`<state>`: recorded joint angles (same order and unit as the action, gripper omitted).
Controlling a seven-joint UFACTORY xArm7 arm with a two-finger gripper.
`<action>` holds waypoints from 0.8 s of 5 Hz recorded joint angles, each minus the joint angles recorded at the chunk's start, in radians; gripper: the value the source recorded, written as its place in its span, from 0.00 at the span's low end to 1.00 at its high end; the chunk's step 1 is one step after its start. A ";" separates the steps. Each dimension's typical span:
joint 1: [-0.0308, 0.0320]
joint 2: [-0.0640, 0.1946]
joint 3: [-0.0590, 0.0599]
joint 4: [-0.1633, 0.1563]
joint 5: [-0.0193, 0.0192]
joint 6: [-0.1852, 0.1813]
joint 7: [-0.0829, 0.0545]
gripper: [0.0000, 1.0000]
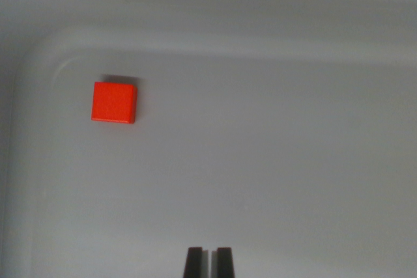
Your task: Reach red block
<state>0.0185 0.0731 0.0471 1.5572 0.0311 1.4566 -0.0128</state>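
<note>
Red block (114, 102) lies flat in the grey tray (273, 37), upper left. I see my gripper (208, 262) nearly closed, empty, well apart.

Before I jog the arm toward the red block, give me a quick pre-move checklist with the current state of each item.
1. Red block in view: ok, in the wrist view's upper left, fully visible.
2. Block lying flat on the grey bin floor: ok, top face square to the camera.
3. Path from hand to block free of other things: ok, only bare bin floor between.
4. Hand lined up with block: not ok, the block sits well to the wrist view's left of the fingertips and farther up.
5. Hand open enough for the block: not ok, the fingertips stand almost together.
6. Room from the bin wall: cannot tell, the block lies near the corner.
</note>
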 joint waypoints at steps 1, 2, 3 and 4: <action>0.0078 0.029 0.004 -0.004 -0.0045 -0.034 0.002 0.00; 0.0078 0.029 0.004 -0.004 -0.0045 -0.034 0.002 0.00; 0.0166 0.063 0.008 -0.009 -0.0096 -0.072 0.005 0.00; 0.0166 0.063 0.008 -0.009 -0.0096 -0.072 0.005 0.00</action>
<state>0.0351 0.1358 0.0553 1.5482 0.0215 1.3849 -0.0081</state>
